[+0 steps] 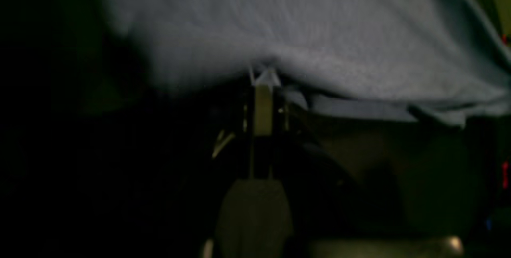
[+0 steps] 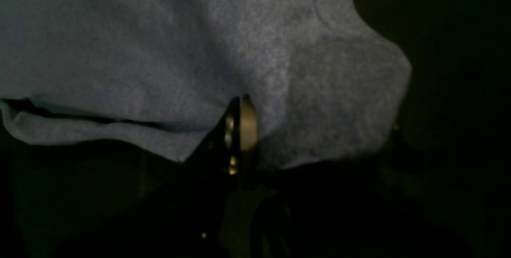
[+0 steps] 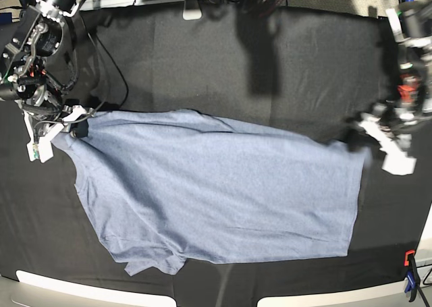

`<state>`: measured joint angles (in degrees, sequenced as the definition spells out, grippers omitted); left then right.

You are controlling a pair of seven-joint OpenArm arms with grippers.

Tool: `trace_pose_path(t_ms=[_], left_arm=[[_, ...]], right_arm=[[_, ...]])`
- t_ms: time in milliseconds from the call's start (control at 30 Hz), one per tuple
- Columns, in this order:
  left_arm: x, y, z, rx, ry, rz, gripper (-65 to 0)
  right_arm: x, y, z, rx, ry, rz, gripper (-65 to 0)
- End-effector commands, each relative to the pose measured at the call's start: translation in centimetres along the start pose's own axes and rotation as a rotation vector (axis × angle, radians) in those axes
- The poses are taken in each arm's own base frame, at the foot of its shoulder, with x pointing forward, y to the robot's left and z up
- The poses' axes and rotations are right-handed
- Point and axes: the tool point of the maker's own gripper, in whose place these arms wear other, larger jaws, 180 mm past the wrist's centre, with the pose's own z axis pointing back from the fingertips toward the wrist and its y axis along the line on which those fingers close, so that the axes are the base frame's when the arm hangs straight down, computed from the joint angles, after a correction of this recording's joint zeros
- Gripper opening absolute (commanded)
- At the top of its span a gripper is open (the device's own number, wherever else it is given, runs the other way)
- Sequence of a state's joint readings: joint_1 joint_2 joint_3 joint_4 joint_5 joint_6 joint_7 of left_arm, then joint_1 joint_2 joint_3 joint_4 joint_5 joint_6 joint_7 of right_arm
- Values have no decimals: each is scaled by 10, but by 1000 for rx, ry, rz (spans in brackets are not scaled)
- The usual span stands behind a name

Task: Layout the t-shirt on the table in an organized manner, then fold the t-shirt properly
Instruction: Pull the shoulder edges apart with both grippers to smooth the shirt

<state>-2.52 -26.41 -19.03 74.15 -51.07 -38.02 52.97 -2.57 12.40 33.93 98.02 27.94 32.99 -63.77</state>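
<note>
T-shirt [image 3: 216, 192] lay spread across the middle of the table [image 3: 202, 57], plain side up, no lettering showing. Its two far corners were each caught in a pincer.

Right gripper [image 3: 75, 128] sat at the shirt's corner on the base view's left; jaws pressed together on a pinch of the fabric, cloth bunched and puckered around the tips. In the right wrist view the shirt [image 2: 159, 50] hung over the gripper [image 2: 241, 108], folding down on both sides of the closed jaws.

Left gripper [image 3: 364, 135] sat at the shirt's opposite corner, on the base view's right; jaws likewise closed on the fabric edge. The left wrist view showed the shirt [image 1: 299, 30] gathered into radiating creases at the gripper [image 1: 265, 78], a hem layer drooping just beside it.

Long axis of the shirt ran from one gripper to the other, across the table, slanting a little toward the near edge on the left gripper's side. A sleeve and a folded flap stuck out at the near corner below the right gripper.

Shirt: light heathered blue-grey knit, soft, faintly mottled, mildly wrinkled. Table: matte black cloth, flat. An orange and blue clamp [image 3: 410, 274] stood at the table's near edge, well apart from the shirt, on the left gripper's side.
</note>
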Motion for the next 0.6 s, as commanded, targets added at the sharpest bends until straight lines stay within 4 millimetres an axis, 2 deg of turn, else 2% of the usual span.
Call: trace_pose_path(t_ms=[0,167,333,433,567], left_arm=[[11,-3,8,-5,-19,-44,-650],[-7,-9,33,17,21,-106,-650],[0,-10,69,82,-28,-156,-650],[3,-16,93,89,-62,-145,-650],[-18,-15,114,116,-14,-126,-650]], right_arm=[[17,-4,6,-9,-48,21,-650],[14,-13,15,-39,-13,55,-650],[17,-27,48,-124,-33,138,-650],[10,-31,63,-160,-17,176,-650],[-3,-32,67,-165,15,178,-650]])
